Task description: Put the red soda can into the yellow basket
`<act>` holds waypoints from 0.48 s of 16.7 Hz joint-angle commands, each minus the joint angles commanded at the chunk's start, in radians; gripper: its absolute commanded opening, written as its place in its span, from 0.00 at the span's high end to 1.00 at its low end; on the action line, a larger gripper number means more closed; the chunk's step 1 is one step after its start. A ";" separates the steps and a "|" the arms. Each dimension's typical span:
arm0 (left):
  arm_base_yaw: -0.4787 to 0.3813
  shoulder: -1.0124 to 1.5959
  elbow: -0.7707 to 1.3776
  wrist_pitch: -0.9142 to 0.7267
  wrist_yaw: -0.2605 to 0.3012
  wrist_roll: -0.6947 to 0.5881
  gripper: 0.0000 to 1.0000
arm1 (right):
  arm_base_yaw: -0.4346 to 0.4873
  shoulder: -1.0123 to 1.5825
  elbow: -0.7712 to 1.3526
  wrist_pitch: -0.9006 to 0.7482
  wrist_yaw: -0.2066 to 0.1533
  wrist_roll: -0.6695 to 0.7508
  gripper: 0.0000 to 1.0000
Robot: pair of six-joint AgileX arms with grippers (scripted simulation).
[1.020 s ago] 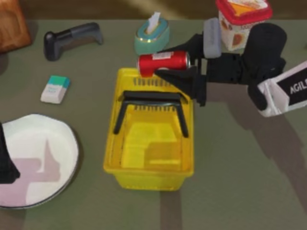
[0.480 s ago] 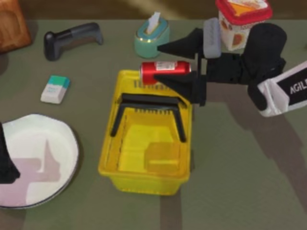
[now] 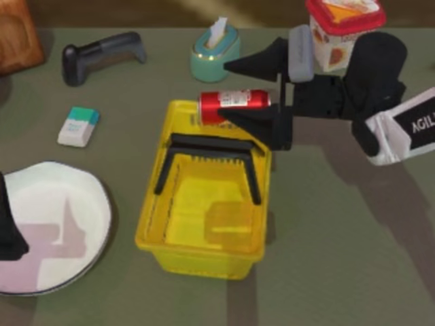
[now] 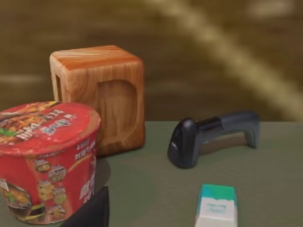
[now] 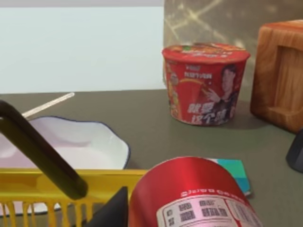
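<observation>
Centre of the top view taken up by the yellow basket [image 3: 204, 207], translucent, slotted, black handles [image 3: 207, 159] folded across its upper half, standing on the olive table [image 3: 340, 258]. At lower left of the same view, a big white plate [image 3: 58, 224] with a scalloped rim, partly covered by the dark edge of the left arm, parked at the frame's left border; whether its fingers are open or closed cannot be told. Reaching in from the right edge, the right arm, white-sleeved and black, ending in the right gripper [image 3: 234, 88] at upper centre, its two black fingers spread wide and released, one above and one below the red soda can [image 3: 233, 104]. Can lying on its side at the basket's far rim, partly over it, silver end toward the gripper's wrist; seen close in the right wrist view as a red cylinder with a white label [image 5: 196, 198], just beyond the yellow rim [image 5: 57, 182]. Upper right corner: a white tub with a red lid [image 3: 343, 24]. Upper left corner: a wooden block [image 3: 17, 34], with a red noodle cup [image 4: 47, 158] beside it in the left wrist view. Near the top, a black handheld scanner [image 3: 102, 54] and a teal tissue holder [image 3: 215, 51]. At left, smallest, a white-and-teal packet [image 3: 78, 126].
</observation>
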 joint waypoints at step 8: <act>-0.148 0.391 0.330 -0.320 0.039 0.174 0.00 | -0.064 -0.349 -0.276 -0.201 0.193 -0.022 0.00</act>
